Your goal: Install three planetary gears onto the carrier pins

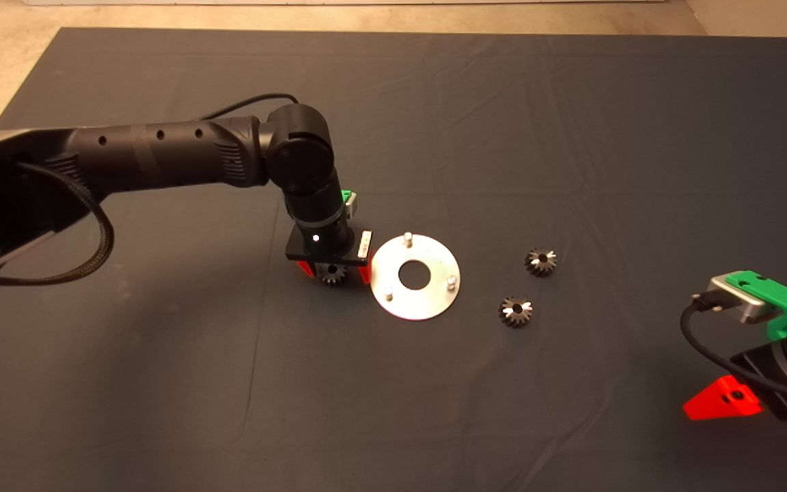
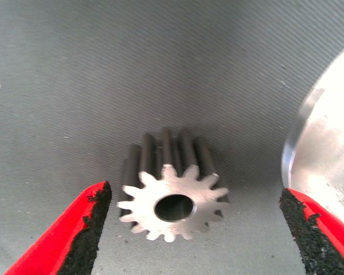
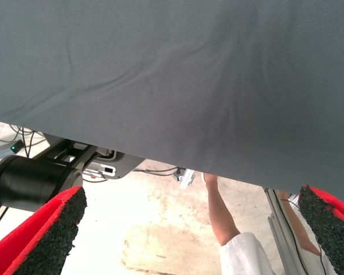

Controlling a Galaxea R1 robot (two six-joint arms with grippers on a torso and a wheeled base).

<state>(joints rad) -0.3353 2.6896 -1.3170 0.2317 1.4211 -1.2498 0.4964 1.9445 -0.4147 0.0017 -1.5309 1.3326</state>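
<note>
Gear (image 2: 171,197) stands on its flat end on the mat (image 1: 161,376), right between the wide-open red fingers (image 2: 83,229) of the left end effector (image 1: 334,271), beside the round plate (image 1: 415,277).

— Where's your left arm?
— It reaches in from the left, wrist bent straight down mid-mat; your left gripper (image 1: 334,272) hangs low, fingers (image 2: 83,229) spread wide.
— And the right?
— Your right gripper (image 1: 721,402) waits at the near right edge, fingers apart.
</note>
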